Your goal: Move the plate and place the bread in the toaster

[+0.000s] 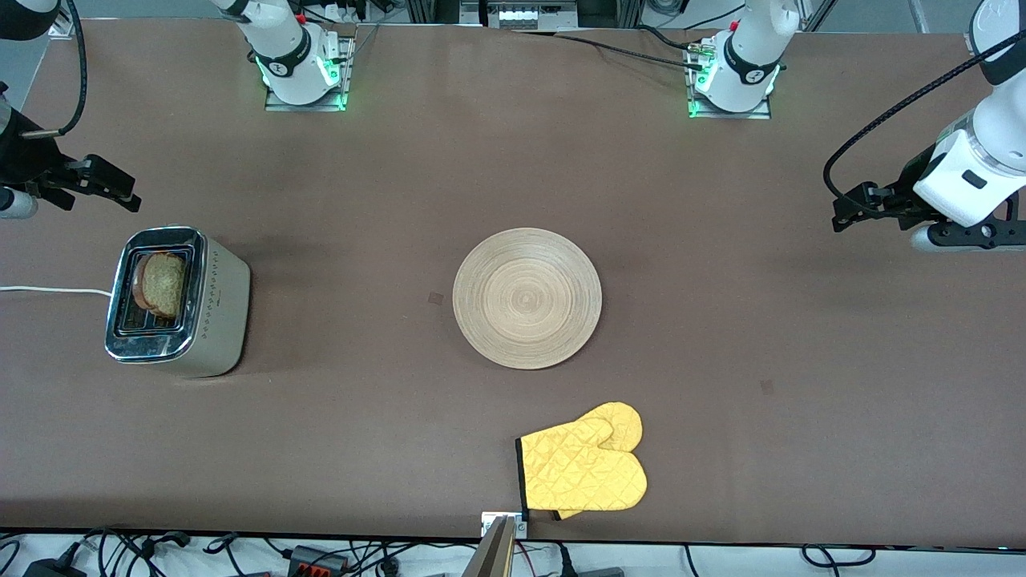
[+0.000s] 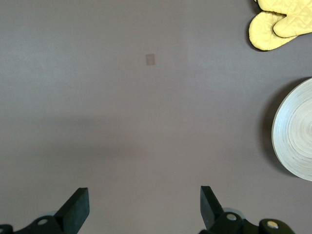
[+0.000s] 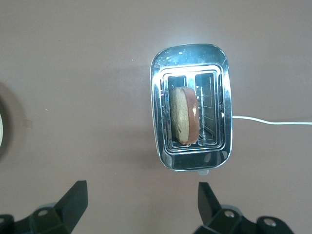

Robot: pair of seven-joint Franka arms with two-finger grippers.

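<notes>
The silver toaster [image 1: 224,304] stands toward the right arm's end of the table. The bread [image 1: 164,282] stands on edge in one of its slots, its top sticking out; the right wrist view shows the bread [image 3: 184,114] in the toaster [image 3: 190,53] too. The round light-wood plate [image 1: 527,298] lies bare at the table's middle, and its edge [image 2: 295,136] shows in the left wrist view. My right gripper [image 1: 120,192] [image 3: 141,192] hangs open and empty beside the toaster. My left gripper [image 1: 850,210] [image 2: 144,197] hangs open and empty over bare table at the left arm's end.
A yellow oven mitt [image 1: 585,469] [image 2: 278,24] lies near the table's front edge, nearer to the front camera than the plate. The toaster's white cord [image 1: 48,290] [image 3: 273,122] runs off the right arm's end of the brown table [image 1: 361,200].
</notes>
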